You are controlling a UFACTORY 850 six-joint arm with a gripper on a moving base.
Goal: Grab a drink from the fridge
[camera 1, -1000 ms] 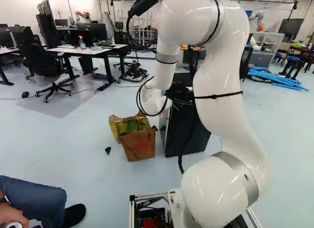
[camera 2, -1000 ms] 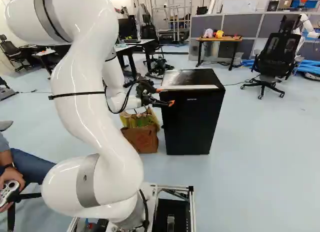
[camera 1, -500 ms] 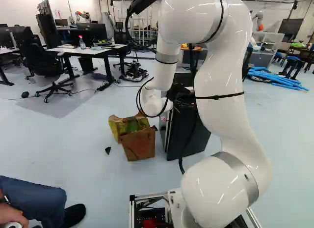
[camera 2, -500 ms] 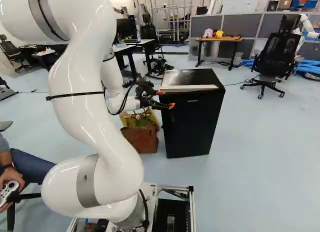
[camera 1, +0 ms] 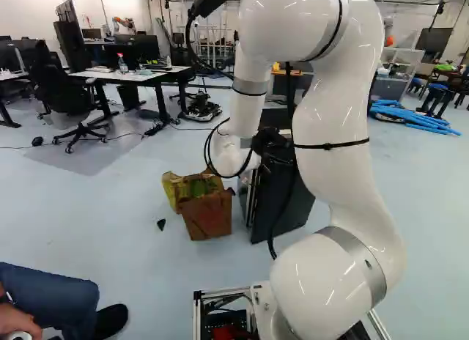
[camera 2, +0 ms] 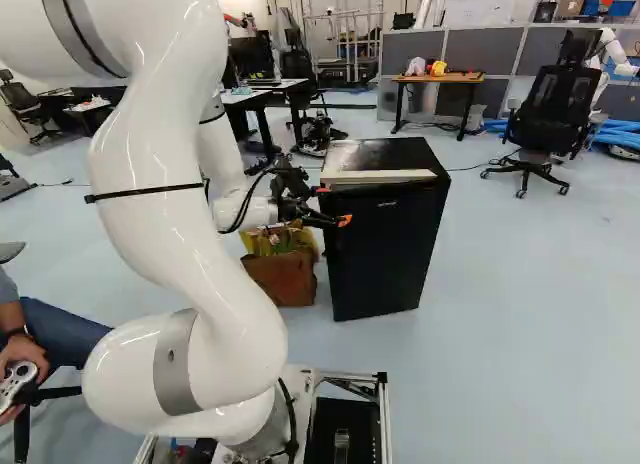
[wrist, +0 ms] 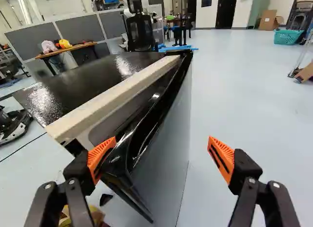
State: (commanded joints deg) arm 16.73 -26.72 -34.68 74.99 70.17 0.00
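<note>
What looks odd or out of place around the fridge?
A small dark scrap lies loose on the floor beside the crumpled, blotchy brown bag, like litter. The fridge door stands ajar, but that fits the task.

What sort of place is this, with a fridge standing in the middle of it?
Probably a robotics lab: a big white arm stands by the black fridge, another robot shows farther off, and there are desks with monitors.
</note>
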